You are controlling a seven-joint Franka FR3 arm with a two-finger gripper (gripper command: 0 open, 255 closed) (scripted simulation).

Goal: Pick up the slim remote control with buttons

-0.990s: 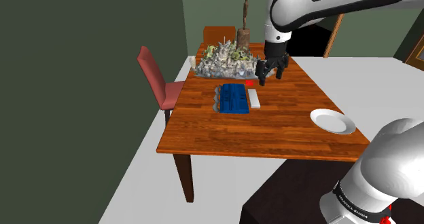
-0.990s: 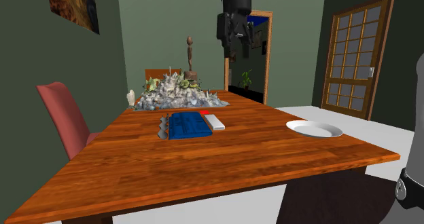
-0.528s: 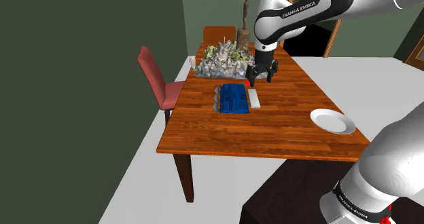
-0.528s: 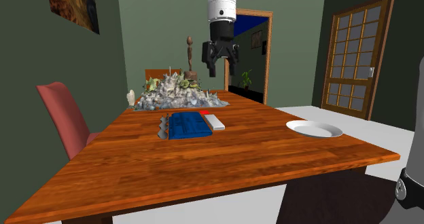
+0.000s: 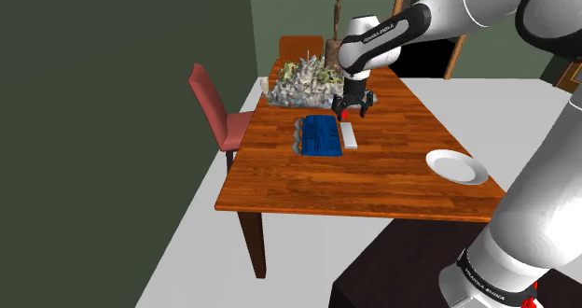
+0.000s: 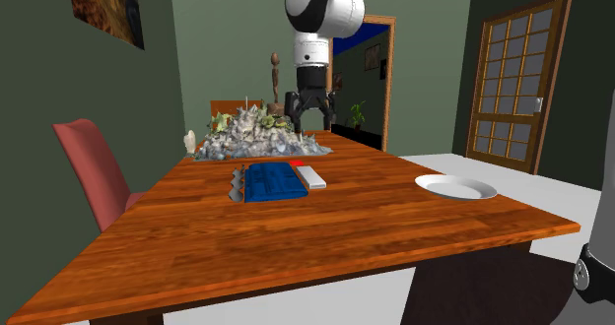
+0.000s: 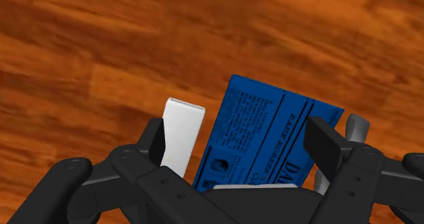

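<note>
The slim white bar-shaped remote control (image 5: pixel 349 135) lies flat on the reddish-brown wooden table (image 5: pixel 373 180), just beside a flat blue book (image 5: pixel 321 134) whose cover print is too small to read; the white arm (image 5: pixel 522 231) bears "FRANKA EMIKA". Green walls surround the table, with a red chair (image 5: pixel 216 110) beside it and a white plate (image 5: pixel 457 167) near its edge. The all-black gripper (image 6: pixel 309 126) hangs above the remote, jaws spread wide, touching nothing
</note>
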